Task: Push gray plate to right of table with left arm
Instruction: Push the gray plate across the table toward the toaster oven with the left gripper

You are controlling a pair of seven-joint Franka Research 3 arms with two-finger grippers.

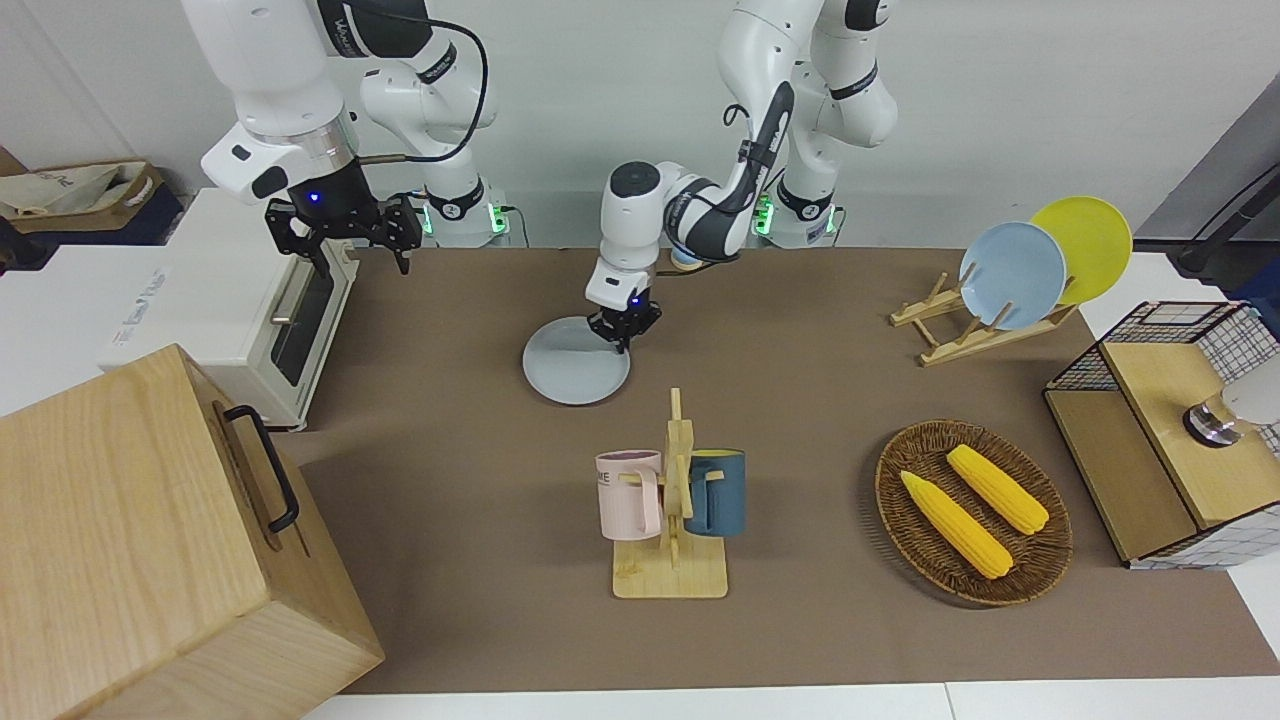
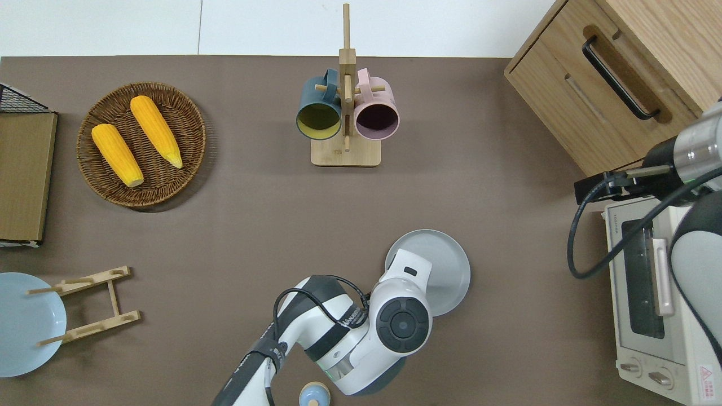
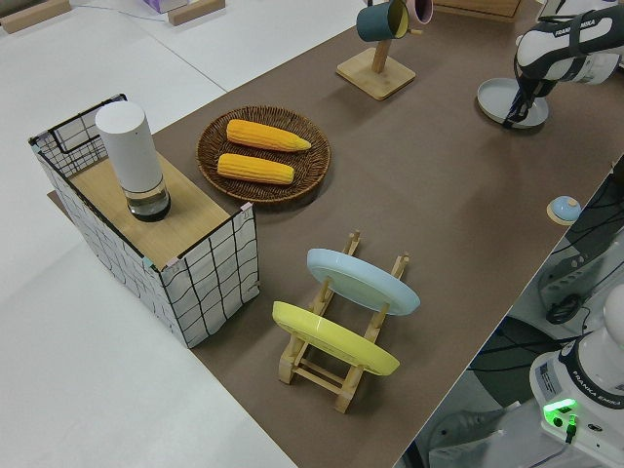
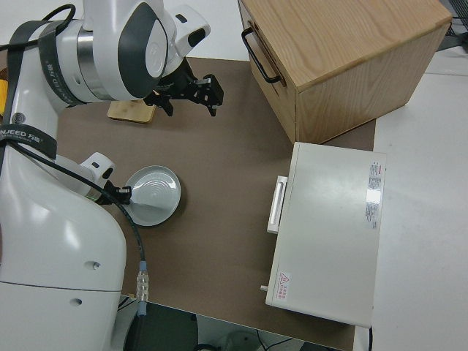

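The gray plate (image 1: pixel 572 375) (image 2: pixel 445 265) lies flat on the brown table (image 1: pixel 450 450) (image 2: pixel 254 225), nearer to the robots than the mug rack and a little toward the right arm's end. My left gripper (image 1: pixel 621 338) (image 4: pixel 121 196) is down at the plate's edge on the left arm's side, fingers together and touching the rim. In the overhead view the wrist hides the fingertips. The plate also shows in the left side view (image 3: pixel 512 100) and the right side view (image 4: pixel 153 194). The right arm is parked, its gripper (image 1: pixel 345 235) open.
A mug rack (image 1: pixel 672 500) (image 2: pixel 345 113) stands mid-table. A toaster oven (image 1: pixel 230 310) (image 2: pixel 654 293) and a wooden cabinet (image 1: pixel 150 540) stand at the right arm's end. A corn basket (image 1: pixel 972 510), a plate rack (image 1: pixel 1010 275) and a wire shelf (image 1: pixel 1170 430) stand at the left arm's end.
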